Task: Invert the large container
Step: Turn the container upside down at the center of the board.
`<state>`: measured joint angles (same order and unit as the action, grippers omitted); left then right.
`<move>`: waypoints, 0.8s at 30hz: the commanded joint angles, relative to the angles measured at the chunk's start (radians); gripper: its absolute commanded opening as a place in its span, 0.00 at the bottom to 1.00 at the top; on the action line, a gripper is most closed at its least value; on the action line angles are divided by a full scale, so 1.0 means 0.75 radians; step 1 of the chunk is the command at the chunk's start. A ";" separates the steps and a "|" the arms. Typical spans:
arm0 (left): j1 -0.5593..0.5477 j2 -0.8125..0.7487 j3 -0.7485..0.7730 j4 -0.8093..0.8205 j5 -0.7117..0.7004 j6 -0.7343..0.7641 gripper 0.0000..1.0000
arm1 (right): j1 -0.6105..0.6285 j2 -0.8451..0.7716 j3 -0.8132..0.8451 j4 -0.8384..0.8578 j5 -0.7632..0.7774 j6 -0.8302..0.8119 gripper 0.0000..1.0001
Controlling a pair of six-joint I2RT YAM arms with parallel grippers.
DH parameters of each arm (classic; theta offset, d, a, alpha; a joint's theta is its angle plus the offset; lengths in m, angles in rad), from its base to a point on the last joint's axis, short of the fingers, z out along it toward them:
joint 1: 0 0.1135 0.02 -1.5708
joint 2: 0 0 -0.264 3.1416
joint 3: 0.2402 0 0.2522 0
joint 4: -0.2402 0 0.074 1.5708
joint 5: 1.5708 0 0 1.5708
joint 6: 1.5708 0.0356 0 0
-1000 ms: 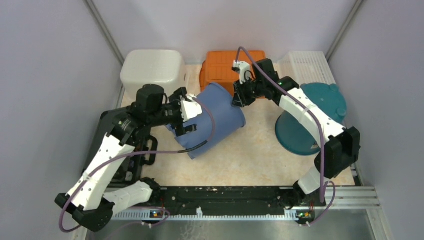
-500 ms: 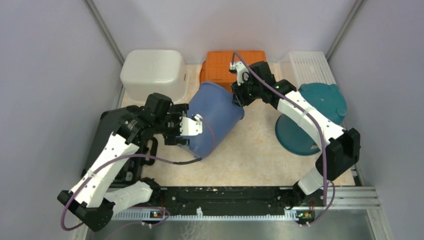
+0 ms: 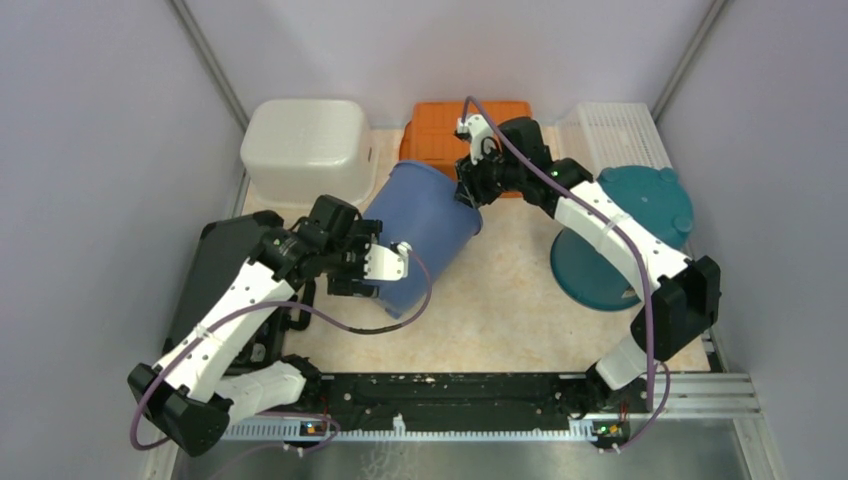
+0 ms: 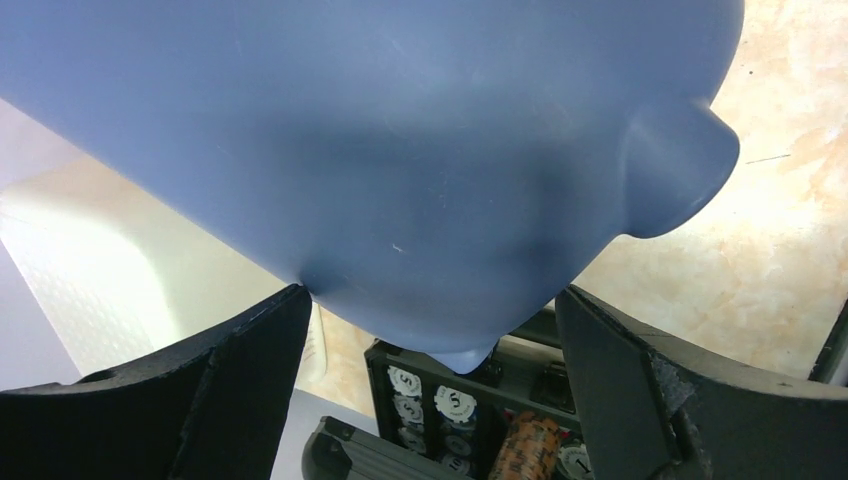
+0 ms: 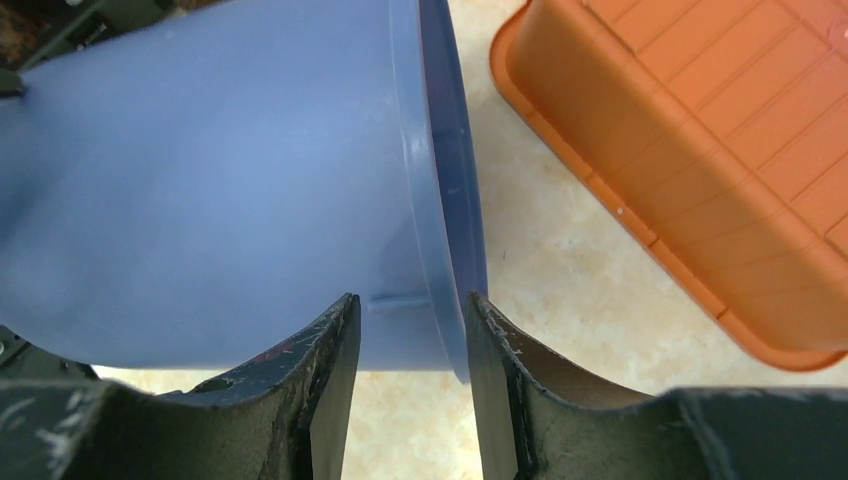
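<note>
The large container [image 3: 425, 225] is a blue bucket lying tilted, its base toward the front left and its rim toward the orange bin. My left gripper [image 3: 380, 272] is open wide at the base end. In the left wrist view the blue body [image 4: 400, 150] fills the space between the fingertips [image 4: 285, 310] of the left gripper [image 4: 430, 300]. My right gripper [image 3: 468, 190] is at the rim. In the right wrist view the right gripper [image 5: 412, 305] straddles the rim flange [image 5: 450, 200] with its jaws apart, leaving a gap on the left side.
A white tub [image 3: 305, 140] stands back left and an orange bin [image 3: 440, 135] behind the bucket. A white basket [image 3: 615, 130] is back right, with an overturned teal container [image 3: 620, 230] in front of it. A black case of poker chips [image 3: 225, 270] lies at the left.
The bucket's base has swung toward the front right. My left gripper slid from its side down to the base end. My right gripper's jaws widened around the rim.
</note>
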<state>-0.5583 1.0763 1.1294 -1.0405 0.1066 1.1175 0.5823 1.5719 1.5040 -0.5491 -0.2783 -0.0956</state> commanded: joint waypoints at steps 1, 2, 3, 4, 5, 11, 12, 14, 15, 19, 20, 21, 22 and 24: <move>-0.003 -0.007 -0.027 0.057 0.016 0.017 0.99 | 0.014 0.019 0.085 0.146 -0.059 -0.015 0.43; -0.004 -0.009 -0.034 0.059 0.020 0.015 0.99 | 0.015 0.029 0.088 0.159 -0.066 -0.012 0.43; -0.003 -0.011 -0.041 0.063 0.023 0.012 0.99 | 0.015 0.040 0.087 0.176 -0.076 -0.008 0.43; -0.004 -0.014 -0.047 0.064 0.028 0.012 0.99 | 0.014 0.051 0.087 0.192 -0.086 -0.007 0.43; -0.003 -0.015 -0.052 0.065 0.031 0.010 0.99 | 0.014 0.061 0.086 0.207 -0.097 -0.006 0.43; -0.004 -0.023 -0.051 0.064 0.061 0.000 0.99 | 0.015 0.098 0.051 0.340 -0.137 -0.004 0.43; -0.004 -0.024 -0.048 0.062 0.066 -0.001 0.99 | 0.015 0.102 0.043 0.358 -0.140 -0.004 0.42; -0.003 -0.025 -0.045 0.056 0.075 -0.001 0.99 | 0.014 0.101 0.013 0.420 -0.155 -0.012 0.41; -0.002 -0.025 -0.042 0.051 0.080 -0.002 0.99 | 0.014 0.098 -0.005 0.448 -0.156 -0.013 0.40; -0.004 -0.029 -0.036 0.042 0.103 -0.009 0.99 | 0.015 0.085 -0.073 0.553 -0.169 -0.019 0.34; -0.003 -0.030 -0.036 0.040 0.110 -0.011 0.99 | 0.014 0.087 -0.085 0.564 -0.172 -0.022 0.33; -0.003 -0.031 -0.036 0.038 0.115 -0.012 0.99 | 0.015 0.090 -0.088 0.569 -0.172 -0.023 0.33; -0.003 -0.031 -0.035 0.038 0.118 -0.015 0.99 | 0.014 0.094 -0.096 0.573 -0.170 -0.025 0.33; -0.002 -0.034 -0.035 0.037 0.130 -0.018 0.99 | 0.015 0.097 -0.115 0.586 -0.165 -0.030 0.33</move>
<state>-0.5579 1.0649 1.1023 -0.9962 0.1272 1.1194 0.5816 1.6470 1.4395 -0.1825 -0.3782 -0.0990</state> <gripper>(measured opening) 0.989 0.336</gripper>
